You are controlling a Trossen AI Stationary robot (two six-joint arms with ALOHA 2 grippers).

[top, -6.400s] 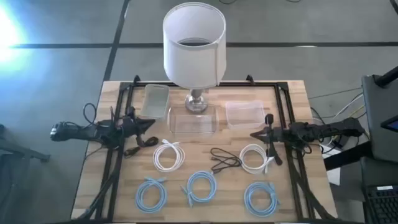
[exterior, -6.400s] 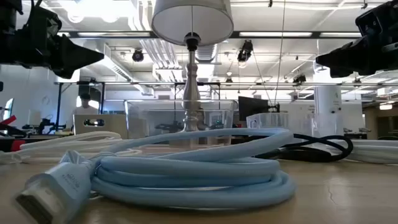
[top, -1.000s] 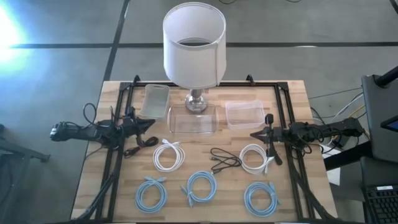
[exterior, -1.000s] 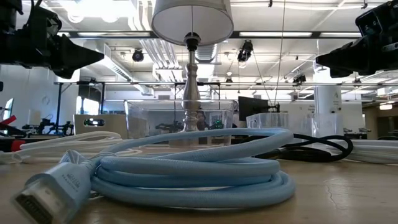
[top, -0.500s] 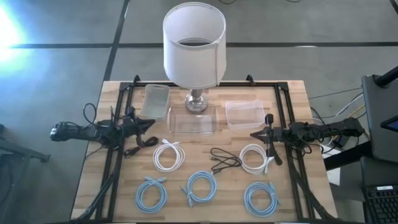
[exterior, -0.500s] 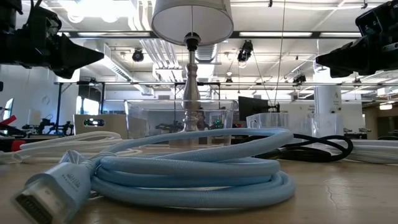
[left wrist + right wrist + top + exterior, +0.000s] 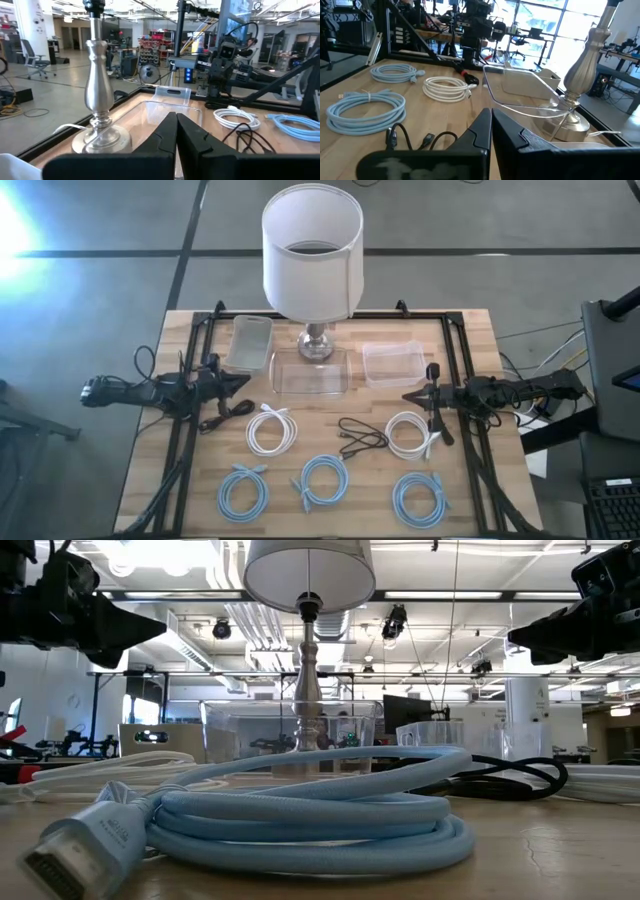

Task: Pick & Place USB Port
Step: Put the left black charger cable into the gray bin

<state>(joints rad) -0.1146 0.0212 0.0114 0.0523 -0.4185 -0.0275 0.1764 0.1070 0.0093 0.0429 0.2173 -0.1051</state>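
USB cables lie coiled in tidy rows on the bench (image 7: 470, 480), three pale blue ones (image 7: 324, 480) along the near edge, two white ones (image 7: 271, 428) and two black ones (image 7: 360, 437) just behind, spaced apart so each can be taken alone, I'd say. Clear plastic bins (image 7: 310, 374) stand beside the lamp (image 7: 312, 255) at the far edge, likely the drop spots. Left tool (image 7: 243, 380) and right tool (image 7: 407, 395) hover at the sides, each with fingers pressed together on nothing, apparently poised to begin.
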